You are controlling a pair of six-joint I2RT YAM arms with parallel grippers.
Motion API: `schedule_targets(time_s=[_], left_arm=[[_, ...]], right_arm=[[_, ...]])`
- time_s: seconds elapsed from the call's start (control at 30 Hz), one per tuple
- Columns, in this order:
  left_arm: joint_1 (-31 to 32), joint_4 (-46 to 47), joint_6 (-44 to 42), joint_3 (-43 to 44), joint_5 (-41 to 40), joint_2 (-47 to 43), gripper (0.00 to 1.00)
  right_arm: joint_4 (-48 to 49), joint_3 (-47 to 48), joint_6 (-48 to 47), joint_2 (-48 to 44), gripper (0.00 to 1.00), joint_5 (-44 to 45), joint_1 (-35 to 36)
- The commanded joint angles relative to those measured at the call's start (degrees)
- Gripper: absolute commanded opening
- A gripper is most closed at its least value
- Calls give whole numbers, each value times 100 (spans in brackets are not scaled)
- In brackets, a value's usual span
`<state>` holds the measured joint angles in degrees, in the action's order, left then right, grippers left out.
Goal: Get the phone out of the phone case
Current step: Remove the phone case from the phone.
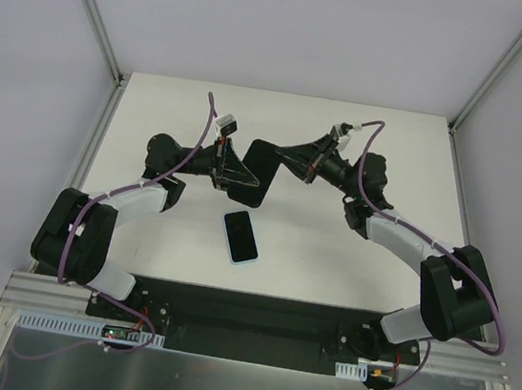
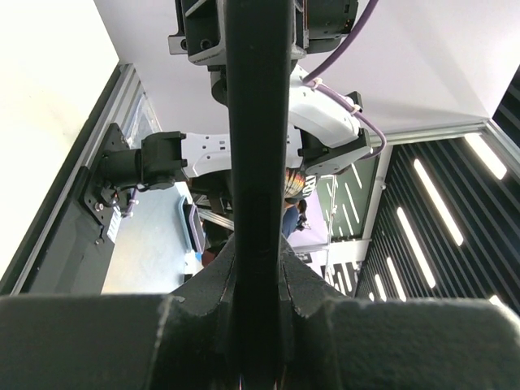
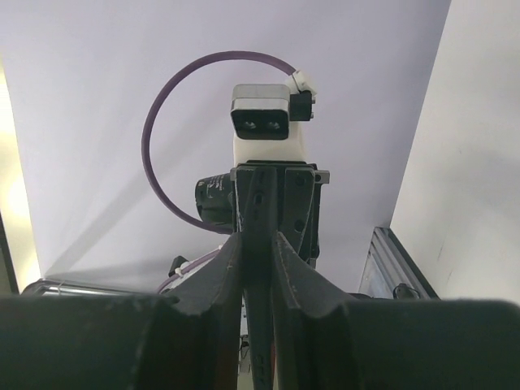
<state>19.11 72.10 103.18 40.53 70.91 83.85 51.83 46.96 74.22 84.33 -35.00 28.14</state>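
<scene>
Both grippers are at a thin black phone case above the middle of the white table, one at each end. My left gripper is shut on its left end, my right gripper is closing on its right end. In the left wrist view the case runs edge-on up from my shut gripper. In the right wrist view it stands edge-on in my nearly shut gripper. The phone, dark screen with a light blue rim, lies flat on the table below the case, apart from it. It does not show in the left wrist view.
White walls and aluminium rails enclose the table at the back and sides. The black base plate with both arm bases lies along the near edge. The left arm's white wrist camera faces the right wrist view.
</scene>
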Motion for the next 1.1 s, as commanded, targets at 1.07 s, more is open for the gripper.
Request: schedule_targets(time_s=[1.07], left_arm=[[57,2432,-535,568,72,-519,0]], right_arm=[[3606,251,2220,882,1,1715,964]])
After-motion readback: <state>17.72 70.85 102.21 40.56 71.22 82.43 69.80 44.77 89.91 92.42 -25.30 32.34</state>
